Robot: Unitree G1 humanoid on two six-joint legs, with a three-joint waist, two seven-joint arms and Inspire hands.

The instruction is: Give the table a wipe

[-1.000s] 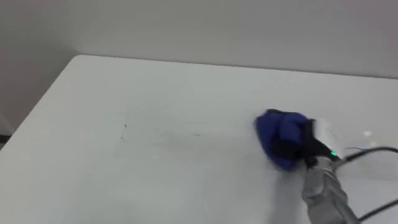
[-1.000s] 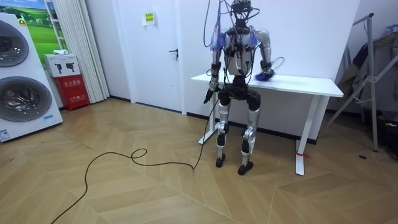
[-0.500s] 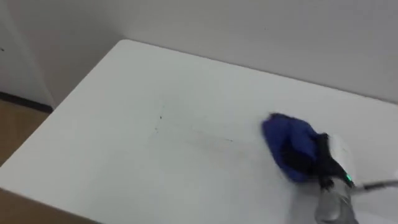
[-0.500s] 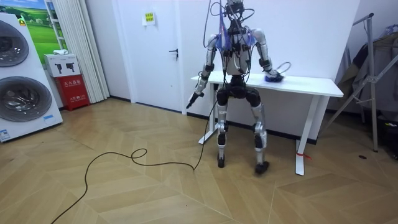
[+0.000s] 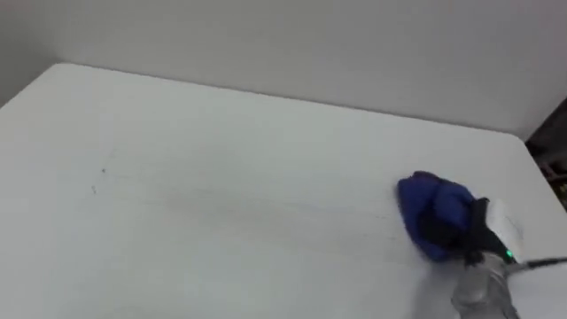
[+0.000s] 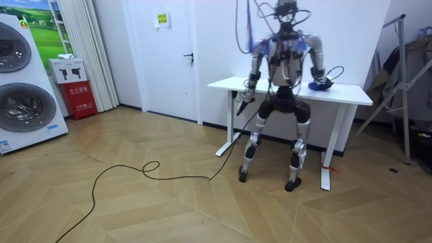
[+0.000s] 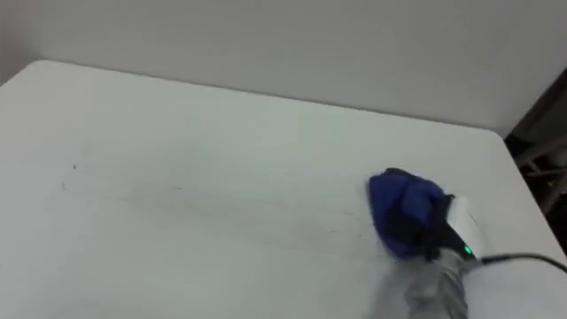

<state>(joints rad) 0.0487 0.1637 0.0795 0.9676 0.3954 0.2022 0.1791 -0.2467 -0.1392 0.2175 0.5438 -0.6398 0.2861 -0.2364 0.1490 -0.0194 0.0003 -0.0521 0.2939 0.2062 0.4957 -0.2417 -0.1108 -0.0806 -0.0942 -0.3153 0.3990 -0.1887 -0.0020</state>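
Right hand [image 5: 462, 232] low at the right of the eye views, forearm coming up from the bottom edge. Dark fingers clenched into the blue cloth [image 5: 425, 202], grasping it and holding it down on the table [image 5: 221, 133]

Cloth: one, bunched into a lump, lying on the white top toward the table's right end and near its right edge. The far part of it shows beyond the fingers

One small dark speck [image 5: 104, 171] on the top far over to the left, well apart from the cloth, with faint thin lines running from it toward the middle

Beyond the table's far edge, a plain pale wall [image 5: 310, 40]

Room view: robot stands at the table's long front side, knees bent, feet apart, facing the wall. Left hand [image 6: 240, 100] hangs below the top near the table's left end; its fingers are open

Around, in the room view: two washing machines [image 6: 20, 104] stacked at the far left, one red cabinet [image 6: 81, 98] beside them, one white door [image 6: 172, 61] behind, one metal stand [image 6: 403, 88] right of the table
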